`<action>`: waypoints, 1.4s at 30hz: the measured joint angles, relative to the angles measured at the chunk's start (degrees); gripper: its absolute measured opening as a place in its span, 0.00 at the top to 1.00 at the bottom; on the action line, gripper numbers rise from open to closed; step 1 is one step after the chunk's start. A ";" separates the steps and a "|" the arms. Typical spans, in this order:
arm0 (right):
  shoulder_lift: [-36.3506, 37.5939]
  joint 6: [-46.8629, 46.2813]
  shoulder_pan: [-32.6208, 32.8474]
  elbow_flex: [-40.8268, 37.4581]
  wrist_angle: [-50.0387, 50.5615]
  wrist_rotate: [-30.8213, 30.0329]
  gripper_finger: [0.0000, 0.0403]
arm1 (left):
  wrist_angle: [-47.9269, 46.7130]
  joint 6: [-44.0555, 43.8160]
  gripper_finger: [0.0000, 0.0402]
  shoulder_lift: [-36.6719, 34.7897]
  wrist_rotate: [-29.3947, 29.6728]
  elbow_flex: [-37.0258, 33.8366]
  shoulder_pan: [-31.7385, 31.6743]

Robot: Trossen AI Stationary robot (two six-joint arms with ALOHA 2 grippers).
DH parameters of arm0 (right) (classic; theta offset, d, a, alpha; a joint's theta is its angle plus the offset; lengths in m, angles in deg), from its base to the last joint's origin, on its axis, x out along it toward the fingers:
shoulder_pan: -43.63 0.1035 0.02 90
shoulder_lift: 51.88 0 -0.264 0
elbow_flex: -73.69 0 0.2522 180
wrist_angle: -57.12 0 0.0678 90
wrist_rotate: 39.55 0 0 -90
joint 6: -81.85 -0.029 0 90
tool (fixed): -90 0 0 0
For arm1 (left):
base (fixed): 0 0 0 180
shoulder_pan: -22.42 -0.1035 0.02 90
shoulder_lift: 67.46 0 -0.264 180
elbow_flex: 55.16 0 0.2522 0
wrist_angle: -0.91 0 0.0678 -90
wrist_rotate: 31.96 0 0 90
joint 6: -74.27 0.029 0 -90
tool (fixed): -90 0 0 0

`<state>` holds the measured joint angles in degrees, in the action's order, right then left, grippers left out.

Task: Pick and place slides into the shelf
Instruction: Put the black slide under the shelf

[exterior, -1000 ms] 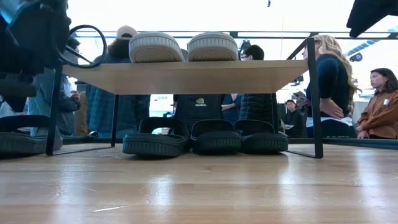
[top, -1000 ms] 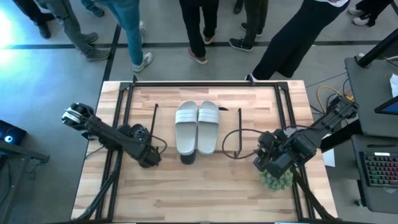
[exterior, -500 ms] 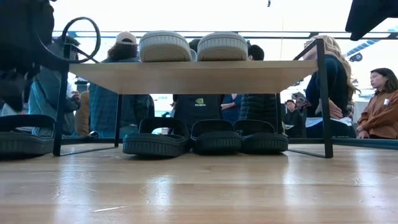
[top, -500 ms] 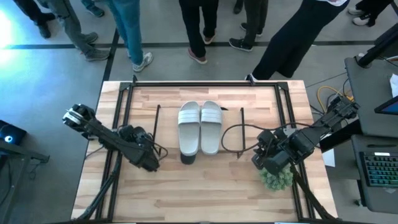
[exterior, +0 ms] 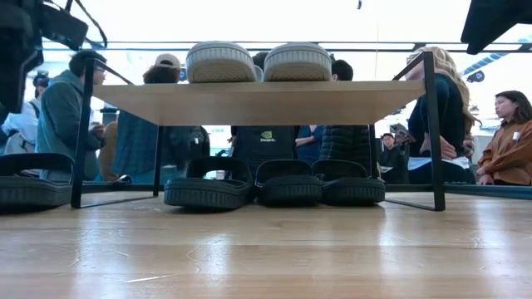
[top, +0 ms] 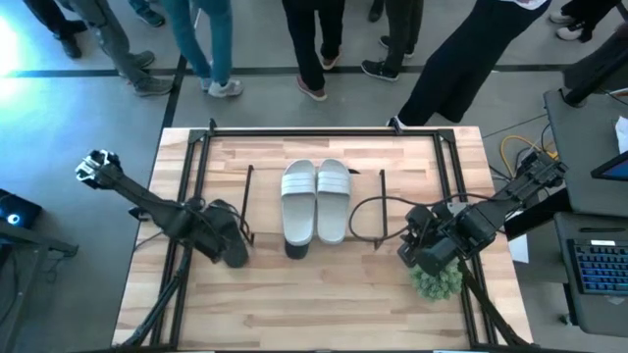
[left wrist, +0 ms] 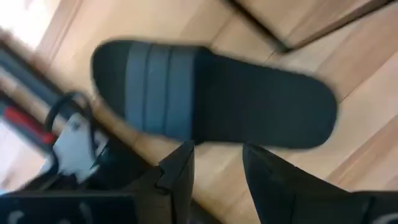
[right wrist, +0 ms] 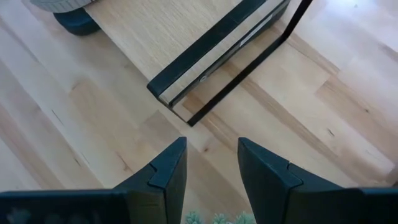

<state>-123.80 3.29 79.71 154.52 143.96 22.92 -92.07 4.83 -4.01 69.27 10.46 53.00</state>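
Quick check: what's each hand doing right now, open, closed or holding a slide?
Left hand: open, empty, over a black slide lying on the table.
Right hand: open, empty, beside the shelf.

Two dark, jointed arms are seen, each trailed by looping black cables and tipped with flat, angular black jaws.

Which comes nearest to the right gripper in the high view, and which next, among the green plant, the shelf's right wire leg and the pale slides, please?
Measured from the right gripper:
1. The green plant, right beside it at the table's right edge.
2. The shelf's right wire leg, toward the table's middle.
3. The pale slides, side by side on the shelf top, farthest.
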 joint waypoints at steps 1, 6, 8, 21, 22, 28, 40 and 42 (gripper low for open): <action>0.00 0.58 0.00 0.00 0.00 -0.07 0.67 | -1.66 0.56 0.70 -0.13 -0.75 -0.06 -0.04; 0.00 2.17 0.02 -0.16 0.02 -1.03 0.67 | 0.51 4.71 0.70 2.76 1.29 0.64 1.86; 0.00 2.61 0.03 -0.26 0.02 -0.98 0.67 | 6.02 5.33 0.70 4.08 3.39 0.94 3.36; -0.26 5.31 8.40 -0.97 0.86 -0.59 0.67 | -1.24 -13.22 0.70 14.18 13.60 0.75 7.13; -0.26 5.10 9.64 -1.01 1.49 -0.59 0.67 | -0.90 -14.93 0.70 13.55 14.38 0.75 7.53; 0.03 -7.06 18.14 -1.64 12.38 -0.19 0.67 | -0.75 -34.95 0.70 8.20 13.89 -2.64 9.66; 4.24 -54.48 28.44 -12.50 16.26 8.99 0.67 | 10.73 -34.60 0.70 4.45 7.24 -3.78 3.01; 4.43 -52.56 28.43 -13.40 16.41 10.27 0.67 | 10.22 -27.33 0.70 4.70 8.62 -3.69 3.13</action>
<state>-119.37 -49.26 108.13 141.12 160.37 33.19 -81.85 -22.49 0.69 77.88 6.77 56.13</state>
